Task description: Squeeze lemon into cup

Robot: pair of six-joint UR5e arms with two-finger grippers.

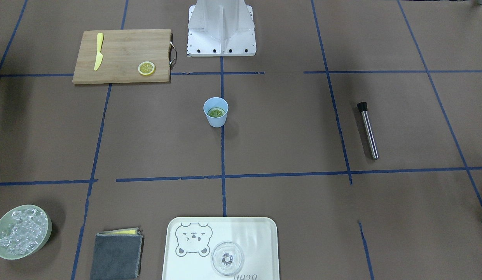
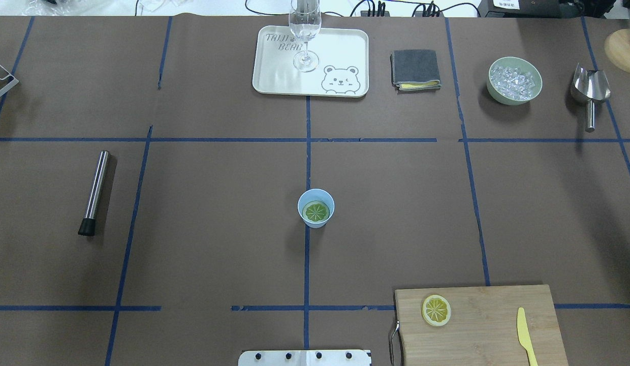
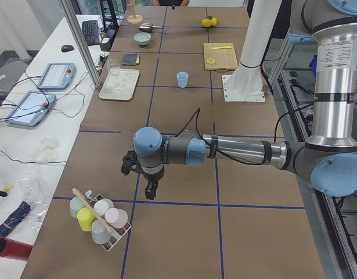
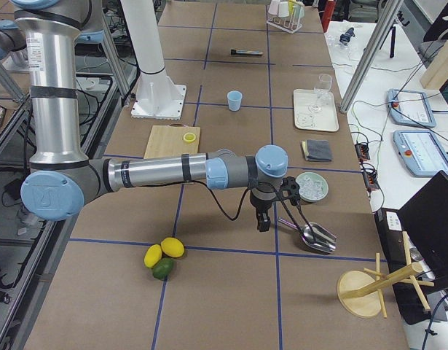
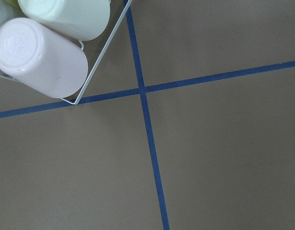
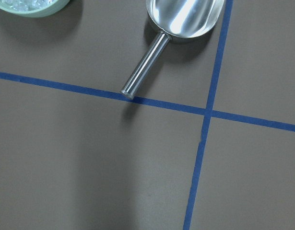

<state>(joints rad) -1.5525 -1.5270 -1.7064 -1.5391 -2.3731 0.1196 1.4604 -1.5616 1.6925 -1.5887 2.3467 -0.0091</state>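
Note:
The light-blue cup (image 1: 217, 121) (image 2: 315, 193) stands upright at the table's middle, and also shows in the side views (image 3: 182, 79) (image 4: 234, 100). One green lime slice (image 1: 216, 112) (image 2: 315, 211) lies flat inside it. A yellow lemon slice (image 1: 146, 68) (image 2: 436, 310) lies on the wooden cutting board (image 1: 120, 50) (image 2: 487, 325). My left gripper (image 3: 150, 189) hangs over the table's far left end, next to a cup rack. My right gripper (image 4: 261, 219) hangs over the far right end, next to a metal scoop. Both show only in the side views, and both are open.
A yellow plastic knife (image 2: 523, 335) lies on the board. A steel muddler (image 2: 94, 192) lies left of the cup. At the far edge are a tray (image 2: 274, 76) with a clear glass (image 2: 305, 30), a folded cloth (image 2: 415, 69), an ice bowl (image 2: 514, 80) and a scoop (image 2: 589, 89) (image 6: 183, 19). A cup rack (image 5: 97, 62) stands at the left end.

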